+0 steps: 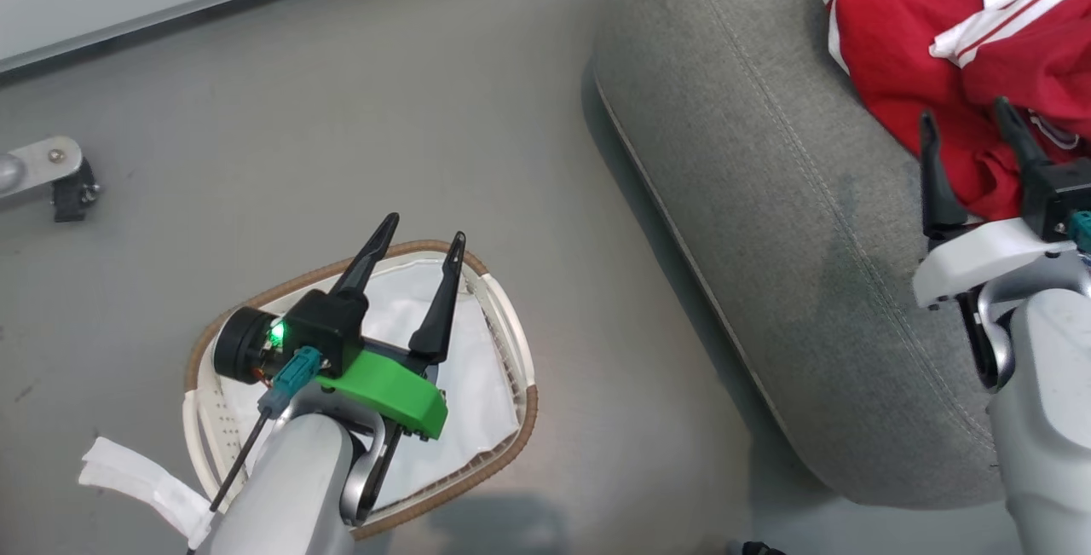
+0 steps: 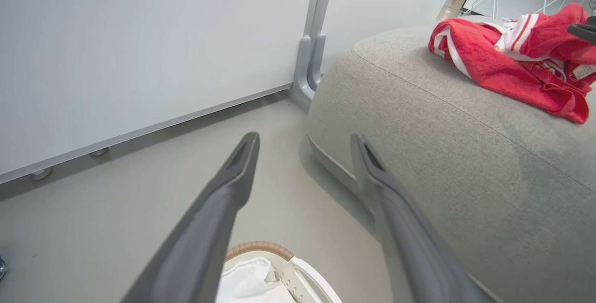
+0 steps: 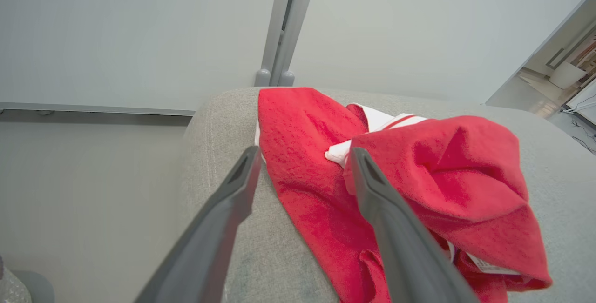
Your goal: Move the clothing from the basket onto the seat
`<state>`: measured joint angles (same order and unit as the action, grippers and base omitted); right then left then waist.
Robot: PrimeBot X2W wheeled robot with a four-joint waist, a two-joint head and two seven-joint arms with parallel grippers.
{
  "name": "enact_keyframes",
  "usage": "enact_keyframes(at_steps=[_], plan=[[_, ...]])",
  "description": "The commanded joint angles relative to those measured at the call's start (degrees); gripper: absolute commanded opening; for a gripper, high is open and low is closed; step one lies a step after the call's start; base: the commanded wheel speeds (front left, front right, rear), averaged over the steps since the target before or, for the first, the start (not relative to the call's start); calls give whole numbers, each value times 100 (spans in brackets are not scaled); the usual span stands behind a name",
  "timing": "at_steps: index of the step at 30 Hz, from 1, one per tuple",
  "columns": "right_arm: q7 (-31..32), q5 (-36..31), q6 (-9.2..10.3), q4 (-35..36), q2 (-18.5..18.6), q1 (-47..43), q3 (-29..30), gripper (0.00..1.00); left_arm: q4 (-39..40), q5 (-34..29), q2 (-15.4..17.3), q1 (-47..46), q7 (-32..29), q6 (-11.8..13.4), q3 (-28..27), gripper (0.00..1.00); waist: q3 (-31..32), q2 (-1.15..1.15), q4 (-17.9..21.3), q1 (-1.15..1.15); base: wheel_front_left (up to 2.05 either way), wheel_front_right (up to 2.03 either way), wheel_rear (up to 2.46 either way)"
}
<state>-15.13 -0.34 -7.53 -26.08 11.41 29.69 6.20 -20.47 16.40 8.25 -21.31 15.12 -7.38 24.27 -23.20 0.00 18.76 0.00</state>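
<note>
Closest to the lens is my left claw (image 1: 426, 228), its two long dark fingers spread and holding nothing, hanging over the small oval white plastic basket with the brown woven rim (image 1: 510, 329). That basket stands on the floor (image 1: 341, 112) off the rounded edge of the large grey woven-fabric seat cushion (image 1: 767, 197), near it but not touching. What I can see inside the basket is the plain white liner sheet (image 1: 477, 367) and no red, though my own pale forearm (image 1: 290, 478) hides part of it. The soft bright red garments with white sleeves and striped trim (image 1: 903, 52) lie heaped on top of the seat. My right claw (image 1: 963, 110) is over the seat too, fingers parted, gripping nothing, its tips at the heap's near side. So the clothing lies straight ahead of my right fingers, its long axis slanting across their line. My right arm is far the nearer; the left is off the seat altogether. I judge the moving not yet done, with the clothing still on the seat.
</note>
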Motion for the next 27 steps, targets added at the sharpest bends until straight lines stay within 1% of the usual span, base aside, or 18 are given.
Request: enact_keyframes(at_steps=[1, 6, 11, 18, 23, 27], plan=[[-3, 72, 7, 115, -93, -140, -122, 100, 4, -94, -26, 130, 4, -13, -137, 100, 299, 0, -323, 0, 0, 0, 0], [-2, 246, 8, 391, -367, -271, -519, 100, 38, -247, -176, 328, 4, 21, -679, 100, 503, 0, -705, 0, 0, 0, 0], [-3, 336, 7, 401, -596, -372, -756, 100, 32, -419, -296, 512, 4, 75, -1242, 100, 677, 0, -1066, 0, 0, 0, 0], [-3, 442, 8, 395, -787, -610, -798, 100, -7, -600, -422, 801, 4, 133, -2005, 100, 944, 0, -1464, 0, 0, 0, 0], [-3, 499, 7, 404, -829, -900, -694, 100, -105, -719, -478, 1058, 4, 134, -2410, 100, 1167, 0, -1612, 0, 0, 0, 0], [-3, 543, 7, 376, -838, -1160, -651, 100, -156, -745, -504, 1266, 4, 104, -2608, 100, 1349, 0, -1662, 0, 0, 0, 0]])
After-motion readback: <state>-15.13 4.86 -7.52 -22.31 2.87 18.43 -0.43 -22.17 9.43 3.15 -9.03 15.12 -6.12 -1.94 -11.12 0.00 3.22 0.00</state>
